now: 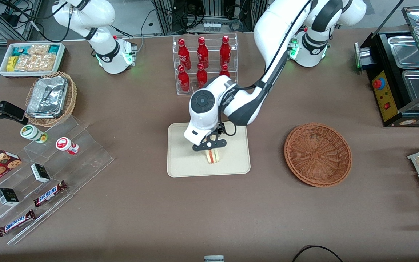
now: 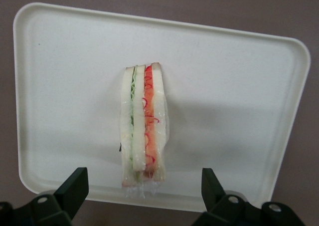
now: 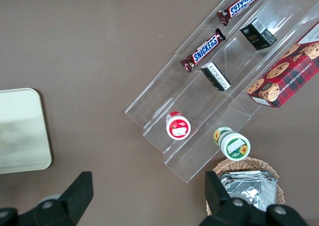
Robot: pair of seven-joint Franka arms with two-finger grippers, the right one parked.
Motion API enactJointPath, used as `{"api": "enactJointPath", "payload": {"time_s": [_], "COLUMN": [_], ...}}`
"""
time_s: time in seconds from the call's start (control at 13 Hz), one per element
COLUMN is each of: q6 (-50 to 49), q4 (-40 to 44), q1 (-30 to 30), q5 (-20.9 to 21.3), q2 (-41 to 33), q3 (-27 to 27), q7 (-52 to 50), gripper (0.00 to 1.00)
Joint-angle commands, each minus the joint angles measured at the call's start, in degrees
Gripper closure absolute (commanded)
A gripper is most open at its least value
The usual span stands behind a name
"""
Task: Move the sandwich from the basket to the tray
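The sandwich [image 1: 213, 156] [image 2: 143, 126], a wrapped white-bread wedge with red and green filling, stands on its edge on the cream tray [image 1: 184, 160] [image 2: 234, 96]. My gripper [image 1: 210, 144] [image 2: 142, 193] hovers just above it, open, with the fingers [image 2: 75, 186] spread wide on either side and nothing between them. The reddish-brown wicker basket [image 1: 318, 154] sits empty on the table, beside the tray toward the working arm's end.
A clear rack of red bottles [image 1: 204, 62] stands farther from the front camera than the tray. Toward the parked arm's end are acrylic steps with snacks [image 1: 46, 171], a tan basket of foil containers [image 1: 51, 98] and a white snack box [image 1: 31, 58]. A black food warmer [image 1: 402, 72] stands at the working arm's end.
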Motion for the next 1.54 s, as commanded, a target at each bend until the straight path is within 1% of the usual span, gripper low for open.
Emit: {"api": "enactJointPath", "payload": {"time_s": [0.0,0.15,0.31,0.62,0.85,1.15,1.46], "q6": [-4.05,-8.97,-10.31,-18.47,-18.48,-18.48,-18.57], "q4": [-0.45,-0.36,-0.62,-3.6,-9.4,-18.1,-23.64], "q1": [-0.08,2.46,3.69,11.07,16.08,23.98,28.39], "q5": [-0.01,-0.1,0.08,-0.01,0.08,0.08,0.08], "q2": [-3.82,-5.5,-7.78,-14.01,-19.2,-27.9,-34.14], "q3": [0.98,0.98,1.15,1.33,1.33,1.33,1.33], "q7": [-1.37,1.86,7.57,20.22,28.22,40.61,44.85], "gripper": [0.0,0.0,0.0,0.0,0.0,0.0,0.0]}}
